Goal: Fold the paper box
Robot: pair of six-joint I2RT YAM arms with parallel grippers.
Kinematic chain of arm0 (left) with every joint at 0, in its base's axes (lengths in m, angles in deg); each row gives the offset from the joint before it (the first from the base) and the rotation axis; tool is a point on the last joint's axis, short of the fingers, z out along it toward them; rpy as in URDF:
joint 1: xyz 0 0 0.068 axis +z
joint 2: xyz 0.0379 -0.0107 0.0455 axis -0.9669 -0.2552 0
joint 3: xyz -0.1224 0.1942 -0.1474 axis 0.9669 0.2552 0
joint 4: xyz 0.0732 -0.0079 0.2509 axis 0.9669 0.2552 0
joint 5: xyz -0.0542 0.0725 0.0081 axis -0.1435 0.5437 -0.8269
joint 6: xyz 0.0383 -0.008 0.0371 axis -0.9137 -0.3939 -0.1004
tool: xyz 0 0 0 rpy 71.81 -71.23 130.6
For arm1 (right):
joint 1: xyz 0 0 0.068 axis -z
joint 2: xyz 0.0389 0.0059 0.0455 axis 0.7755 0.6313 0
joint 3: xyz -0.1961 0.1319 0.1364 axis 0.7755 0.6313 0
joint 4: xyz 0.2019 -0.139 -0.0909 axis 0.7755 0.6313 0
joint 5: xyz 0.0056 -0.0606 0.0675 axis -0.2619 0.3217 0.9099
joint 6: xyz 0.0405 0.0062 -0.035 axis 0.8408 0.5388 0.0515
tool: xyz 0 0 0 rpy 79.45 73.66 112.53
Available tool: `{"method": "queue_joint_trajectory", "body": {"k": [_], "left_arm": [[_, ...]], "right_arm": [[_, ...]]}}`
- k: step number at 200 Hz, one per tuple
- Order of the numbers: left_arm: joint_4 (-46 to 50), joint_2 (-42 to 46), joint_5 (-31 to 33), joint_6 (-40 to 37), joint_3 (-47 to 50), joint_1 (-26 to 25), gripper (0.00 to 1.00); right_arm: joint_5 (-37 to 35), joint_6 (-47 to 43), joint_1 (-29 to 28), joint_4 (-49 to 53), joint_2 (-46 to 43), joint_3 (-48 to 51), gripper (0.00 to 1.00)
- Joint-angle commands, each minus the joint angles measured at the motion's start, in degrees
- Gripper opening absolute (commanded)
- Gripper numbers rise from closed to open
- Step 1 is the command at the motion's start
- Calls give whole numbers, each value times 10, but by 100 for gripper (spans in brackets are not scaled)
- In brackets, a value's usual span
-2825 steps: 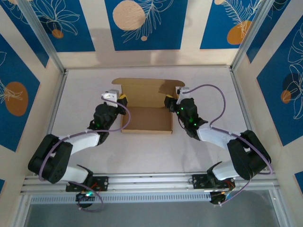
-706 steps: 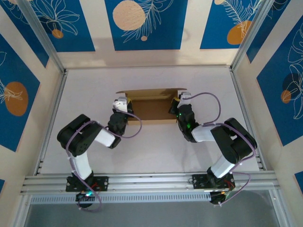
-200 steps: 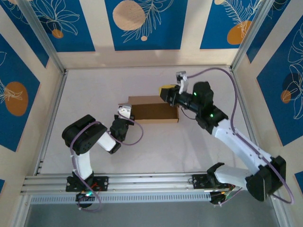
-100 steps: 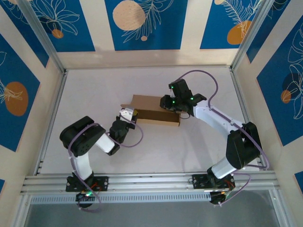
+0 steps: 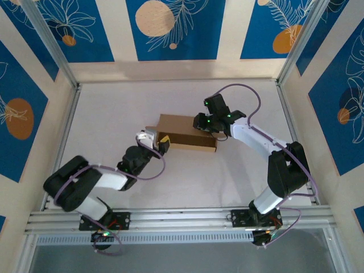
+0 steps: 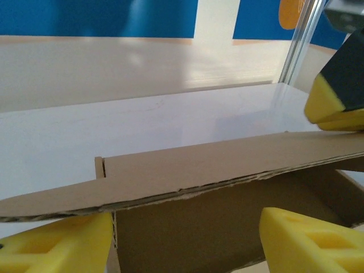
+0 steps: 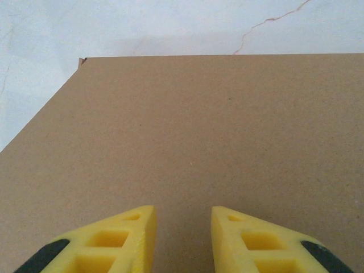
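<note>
The paper box (image 5: 185, 132) is brown cardboard in the middle of the table, with its lid folded down over it. My left gripper (image 5: 159, 140) is at the box's left end and stands open. In the left wrist view its yellow fingers (image 6: 62, 244) spread wide on either side of the box's end wall, below the lid's edge (image 6: 182, 185), which hangs slightly raised. My right gripper (image 5: 199, 122) rests over the right part of the lid. Its jaws (image 7: 183, 213) are a little apart over the flat lid (image 7: 187, 125), with nothing between them.
The white table (image 5: 114, 108) is ringed by blue-and-cream patterned walls and an aluminium frame post (image 5: 293, 51) at the back right. The right gripper's yellow and black finger (image 6: 335, 96) shows at the left wrist view's upper right.
My left gripper has opened from shut and its arm has stretched out lower. My right arm has swung down onto the lid, which now lies lower over the box.
</note>
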Motion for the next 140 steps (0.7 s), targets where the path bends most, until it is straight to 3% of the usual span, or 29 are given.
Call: {"method": "queue_joint_trajectory", "body": {"k": [1, 22, 38, 68, 98, 124, 140], "left_arm": [[166, 91, -16, 55, -3, -13, 68], [348, 207, -21, 87, -31, -22, 67], [430, 298, -37, 122, -34, -31, 66], [636, 422, 1, 189, -93, -38, 63], [843, 368, 25, 151, -274, -37, 65], [890, 284, 50, 138, -378, -10, 66], [900, 235, 27, 141, -424, 23, 66]], "right_arm": [[0, -16, 3, 19, 6, -17, 34], [-1, -23, 4, 18, 6, -12, 33], [4, -29, 4, 14, 7, -7, 33], [2, -35, 3, 6, 4, 2, 34], [7, -40, 0, 0, 0, 11, 34], [4, -51, -8, -1, -4, 21, 33], [-1, -56, -12, -1, -5, 30, 32]]}}
